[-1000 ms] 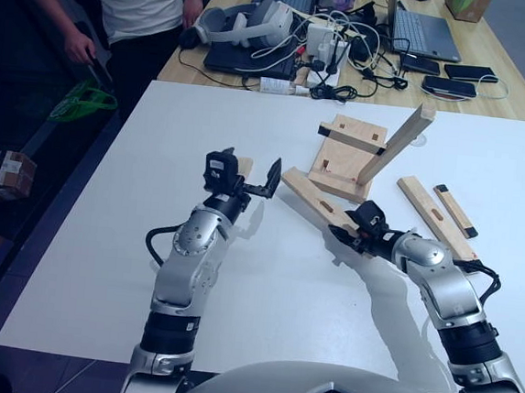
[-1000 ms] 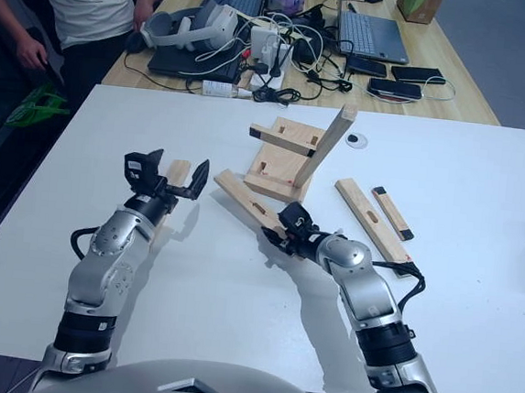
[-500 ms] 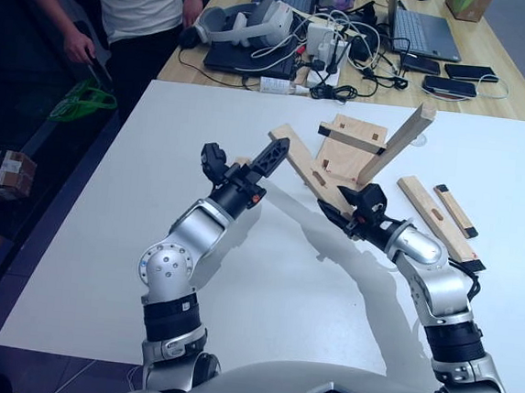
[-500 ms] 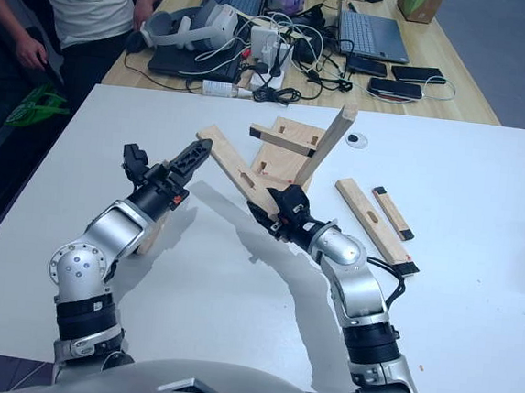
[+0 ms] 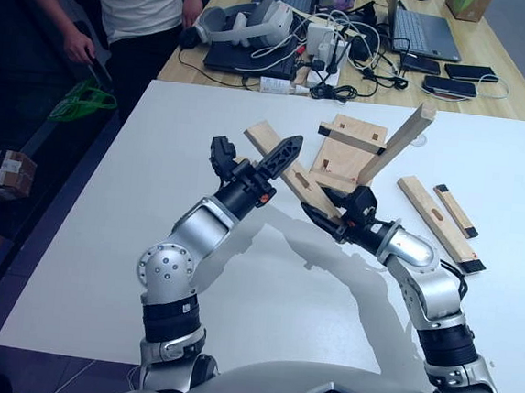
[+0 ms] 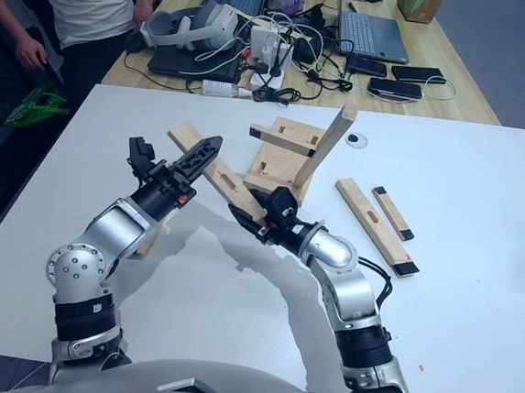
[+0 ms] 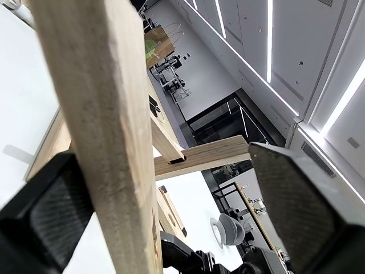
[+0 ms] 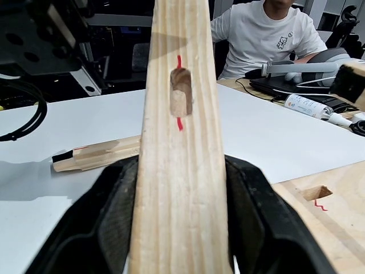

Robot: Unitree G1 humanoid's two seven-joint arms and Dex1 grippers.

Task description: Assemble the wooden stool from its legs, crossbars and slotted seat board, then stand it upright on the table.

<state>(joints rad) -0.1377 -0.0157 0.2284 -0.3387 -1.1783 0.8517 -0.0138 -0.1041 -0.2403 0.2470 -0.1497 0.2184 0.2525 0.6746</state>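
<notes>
Pale wood fills the middle of the head cameras. You have a slotted leg (image 5: 302,185) lifted off the white table (image 5: 262,307), slanting up and away toward your left. Your right gripper (image 5: 333,212) pinches its lower end, with a finger pressed on each side. Your left gripper (image 5: 256,145) sits at the upper part with its fingers spread and the leg passing between them.

Just behind the raised leg, the seat board (image 5: 344,162) rests on the table. A second leg (image 5: 398,139) rises tilted from its right side, and a dark-tipped crossbar (image 5: 350,138) lies across it. To your right, a long slotted piece (image 5: 431,219) and a short piece (image 5: 454,211) lie side by side on the table, apart from the seat board. A loose wooden piece (image 6: 153,235) lies on the table just beside your left forearm.

In your left wrist camera, the leg runs close across the frame. It lies against one pad (image 7: 54,211), while the other pad (image 7: 302,211) stands well apart from it, so that grip is not closed.

In your right wrist camera, the leg runs straight up between two black pads (image 8: 117,222) that press on it from either side. A slot (image 8: 181,94) marked in red shows on its face. The loose wooden piece, black at one tip, lies flat on the table beyond. A corner of the seat board shows a slot of its own.
</notes>
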